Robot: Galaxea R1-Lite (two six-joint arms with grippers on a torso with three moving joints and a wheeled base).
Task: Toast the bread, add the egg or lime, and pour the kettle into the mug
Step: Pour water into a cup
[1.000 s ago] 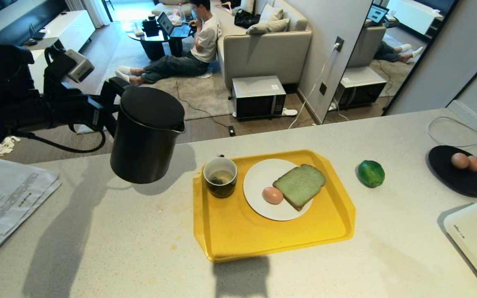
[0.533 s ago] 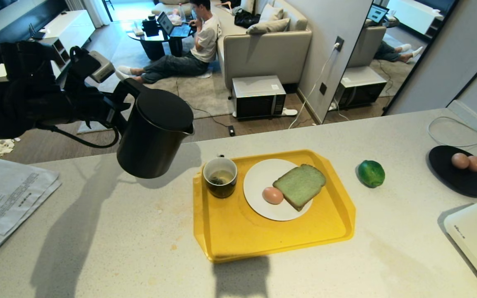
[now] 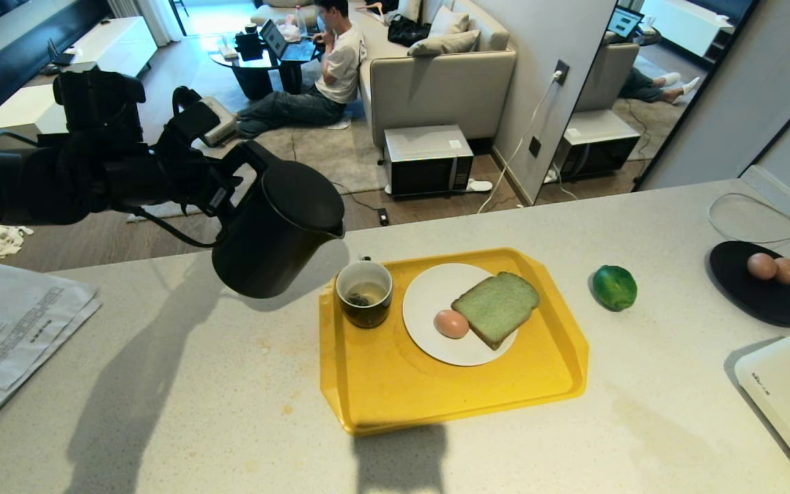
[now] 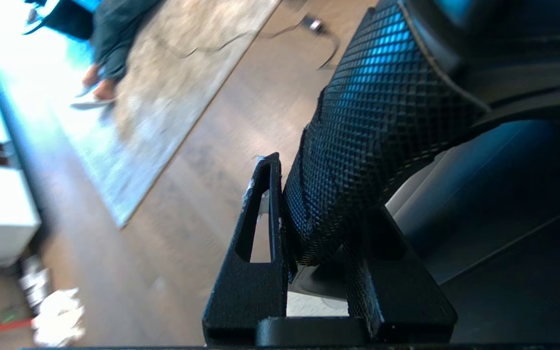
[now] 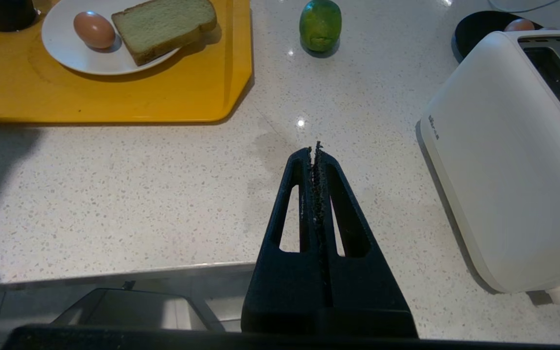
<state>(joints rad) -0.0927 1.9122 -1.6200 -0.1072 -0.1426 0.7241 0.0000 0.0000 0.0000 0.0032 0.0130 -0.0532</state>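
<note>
— Two arms; what does the head view give?
— Left gripper (image 3: 230, 180) carries the kettle (image 3: 278, 230) by its handle, tilted, spout toward the mug (image 3: 365, 293) at five o'clock. On the yellow tray (image 3: 450, 384), the mug stands at nine o'clock of the white plate (image 3: 429, 288), which bears the egg (image 3: 451, 324) and the bread (image 3: 496, 307). At three o'clock, off the tray, sits the lime (image 3: 614, 287).
— Left wrist view?
— Fingers (image 4: 255, 253) clamped narrowly on the textured handle.
— Right wrist view?
— Right gripper (image 5: 317, 155), pressed together and empty, hangs over the counter (image 5: 139, 194) beside the toaster (image 5: 503, 160).
</note>
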